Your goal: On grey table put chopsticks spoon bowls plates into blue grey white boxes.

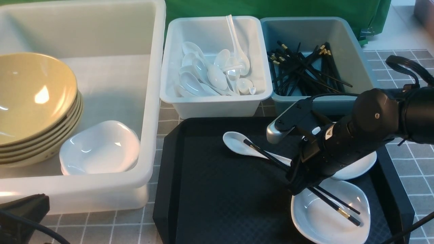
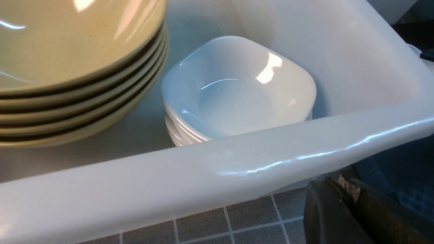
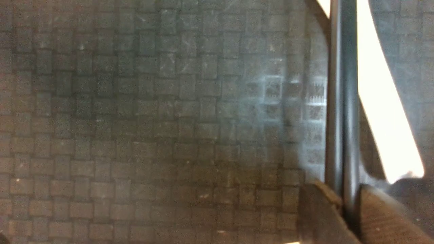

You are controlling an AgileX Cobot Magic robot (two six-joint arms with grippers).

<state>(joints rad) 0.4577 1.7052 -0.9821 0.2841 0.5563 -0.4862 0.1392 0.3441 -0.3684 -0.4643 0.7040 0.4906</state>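
Note:
My right gripper point(image 1: 299, 184) is low over the black tray and shut on a pair of black chopsticks point(image 1: 268, 155); in the right wrist view its fingers point(image 3: 318, 210) pinch the sticks point(image 3: 342, 101). The sticks lie across a white spoon point(image 1: 237, 142) and a white plate point(image 1: 325, 217). A second plate point(image 1: 359, 167) sits partly under the arm. My left gripper point(image 2: 343, 184) is shut and empty beside the large white box point(image 2: 237, 162), which holds stacked tan bowls point(image 1: 34, 98) and stacked plates point(image 1: 101, 147). The small white box point(image 1: 217, 101) holds spoons, the blue-grey box point(image 1: 352, 57) chopsticks.
The black textured tray point(image 1: 217, 189) lies on the grey table point(image 1: 412, 159) in front of the two small boxes. A green cloth point(image 1: 271, 8) hangs behind them. A black cable point(image 1: 407, 66) loops over the right arm.

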